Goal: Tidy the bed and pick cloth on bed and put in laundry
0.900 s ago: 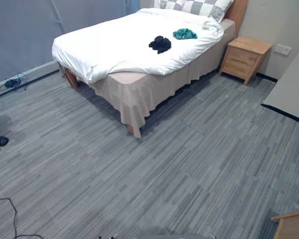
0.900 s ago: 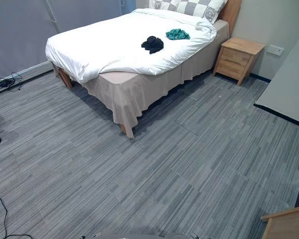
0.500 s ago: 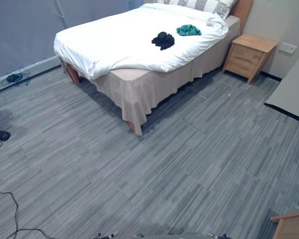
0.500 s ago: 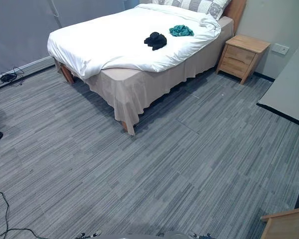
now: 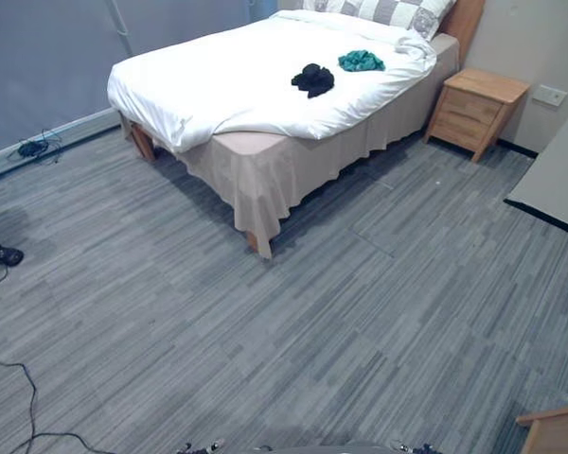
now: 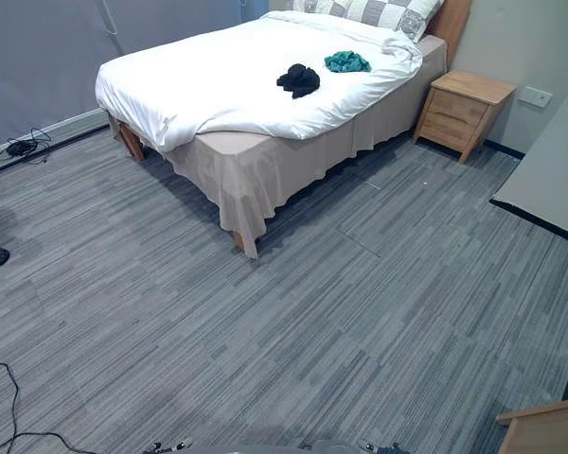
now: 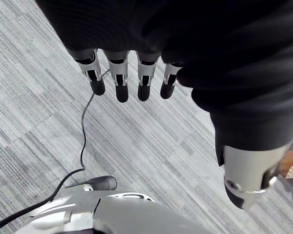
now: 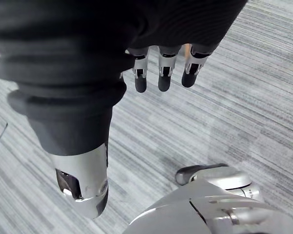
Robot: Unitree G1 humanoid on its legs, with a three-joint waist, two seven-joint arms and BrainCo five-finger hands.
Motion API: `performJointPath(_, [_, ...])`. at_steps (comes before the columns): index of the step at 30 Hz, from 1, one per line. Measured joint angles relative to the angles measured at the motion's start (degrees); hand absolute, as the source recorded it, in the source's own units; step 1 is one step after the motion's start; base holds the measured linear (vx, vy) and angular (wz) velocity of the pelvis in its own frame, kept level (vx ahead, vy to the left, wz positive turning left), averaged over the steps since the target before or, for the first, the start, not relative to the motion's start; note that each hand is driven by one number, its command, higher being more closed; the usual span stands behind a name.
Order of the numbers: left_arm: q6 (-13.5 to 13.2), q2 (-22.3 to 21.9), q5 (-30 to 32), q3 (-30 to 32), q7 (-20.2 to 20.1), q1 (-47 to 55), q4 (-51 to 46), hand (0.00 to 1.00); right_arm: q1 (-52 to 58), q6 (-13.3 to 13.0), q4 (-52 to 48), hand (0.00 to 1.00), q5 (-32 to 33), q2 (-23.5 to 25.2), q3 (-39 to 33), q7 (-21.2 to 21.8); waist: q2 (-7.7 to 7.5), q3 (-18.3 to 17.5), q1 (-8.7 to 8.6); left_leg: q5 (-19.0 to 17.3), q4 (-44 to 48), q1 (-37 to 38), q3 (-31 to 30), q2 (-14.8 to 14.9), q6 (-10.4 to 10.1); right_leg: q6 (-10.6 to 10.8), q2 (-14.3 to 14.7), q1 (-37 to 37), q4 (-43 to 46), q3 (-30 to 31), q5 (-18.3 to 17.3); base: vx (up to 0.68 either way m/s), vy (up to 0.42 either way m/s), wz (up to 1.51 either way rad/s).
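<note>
Black cloth (image 5: 312, 79) and teal cloth (image 5: 361, 61) lie on the bed (image 5: 218, 90), far from the left hand (image 7: 118, 80) and right hand (image 8: 165, 73), both slack-fingered and empty.

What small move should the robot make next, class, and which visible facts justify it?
Probably step forward toward the bed: the black cloth and the teal cloth lie on its white duvet, across the grey floor, well beyond reach, while the left hand and right hand hang open, holding nothing.
</note>
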Motion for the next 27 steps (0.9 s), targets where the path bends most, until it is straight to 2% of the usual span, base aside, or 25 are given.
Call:
performJointPath(16, [0.02, 0.35, -0.07, -0.62, -0.04, -1.09, 1.02, 0.00, -0.24, 0.02, 0.01, 0.00, 0.26, -0.17, 0.21, -0.07, 0.19, 1.19, 0.36, -0.21, -0.03, -0.15, 3.15, 0.75, 0.03, -0.72, 1.31, -1.13, -1.05, 3.97, 1.29, -0.01, -0.003, -0.13])
performJointPath(17, [0.02, 0.35, -0.08, -0.64, -0.05, -1.27, 1.01, 0.00, -0.49, 0.07, 0.02, 0.00, 0.25, -0.23, 0.21, -0.05, 0.23, 1.38, 0.38, -0.29, 0.09, -0.79, 3.70, 0.84, 0.16, -0.10, 1.41, -3.06, 1.34, 4.36, 0.26, -0.03, -0.022, -0.25])
performJointPath(18, [0.04, 0.69, -0.11, -0.69, -0.07, -1.64, 1.00, 0.00, -0.99, 0.08, -0.01, 0.00, 0.30, -0.05, 0.20, -0.05, 0.13, 1.75, 0.43, -1.12, 0.39, -1.55, 4.46, 0.54, 0.52, 0.95, 1.06, -6.40, 6.37, 4.50, -2.64, -0.05, -0.033, -0.21])
performJointPath(19, [0.07, 1.03, -0.13, -0.90, -0.10, -1.96, 1.07, 0.00, -1.21, 0.08, -0.05, 0.00, 0.40, 0.14, 0.15, -0.05, -0.18, 2.38, 0.40, -1.74, 0.66, -1.58, 4.49, 0.13, 0.81, 2.47, 0.49, -7.79, 9.40, 4.25, -4.57, -0.05, -0.036, -0.05])
performJointPath(20, [0.13, 1.50, -0.16, -1.27, -0.09, -2.37, 1.09, 0.00, -1.03, 0.09, -0.14, 0.00, 0.55, 0.09, 0.00, -0.05, -1.43, 3.45, 0.05, -2.70, 1.12, -1.63, 4.21, -0.71, 1.39, 5.71, -0.47, -9.54, 13.77, 3.01, -7.38, -0.02, -0.061, 0.19])
performJointPath(21, [0.15, 2.45, -0.20, -2.40, -0.08, -3.19, 1.19, 0.00, -0.63, 0.19, -0.16, 0.00, 1.04, 0.53, -0.33, 0.03, -1.94, 3.83, -0.55, -3.71, 0.44, -1.26, 2.91, -1.97, 1.54, 8.90, -3.09, -13.23, 22.62, -0.44, -9.76, -0.01, -0.057, 0.15])
performJointPath(22, [0.18, 2.53, -0.20, -2.42, -0.03, -3.47, 1.50, 0.00, -0.69, 0.40, -0.35, 0.00, 1.54, 0.63, -0.75, 0.12, -2.00, 4.17, -0.42, -3.76, 0.19, -1.00, 2.80, -2.01, 1.66, 9.00, -4.06, -15.90, 27.68, -2.10, -8.91, 0.01, -0.070, 0.22])
performJointPath(23, [0.42, 2.74, -0.20, -2.59, -0.06, -4.28, 2.54, 0.00, -1.06, 0.68, -0.85, 0.00, 2.08, 0.81, -1.20, 0.21, -1.71, 5.14, -0.84, -3.89, 0.83, -0.55, 2.62, -1.26, 1.79, 6.87, -6.67, -19.77, 35.34, -6.27, -9.49, 0.05, -0.040, 0.23])
performJointPath(24, [0.71, 2.61, -0.22, -2.70, -0.05, -4.57, 2.78, 0.00, -0.72, 0.78, -0.79, 0.00, 2.54, 0.83, -2.25, 0.43, -0.94, 5.90, -1.51, -4.07, 0.85, 0.47, 1.96, -0.30, 1.66, 5.02, -9.51, -22.09, 37.03, -9.06, -10.61, 0.09, -0.039, 0.32])
performJointPath(26, [0.73, 2.40, -0.24, -2.72, -0.04, -5.02, 2.78, 0.00, -0.54, 0.74, -0.36, 0.00, 4.29, 0.78, -2.94, 0.41, -0.26, 6.20, -1.75, -4.59, 0.60, 1.36, 1.26, 1.66, 0.89, 4.55, -11.88, -24.17, 32.10, -10.23, -9.71, 0.20, -0.086, 0.28])
performJointPath(27, [0.72, 2.47, -0.22, -2.64, -0.02, -5.58, 2.80, 0.00, -0.73, 0.72, 0.06, 0.00, 4.70, 0.73, -3.22, 0.39, -0.13, 6.24, -1.92, -5.49, -0.15, 2.30, 0.62, 4.07, -0.51, 5.01, -12.79, -25.19, 20.01, -9.65, -4.13, 0.41, -0.241, 0.27])
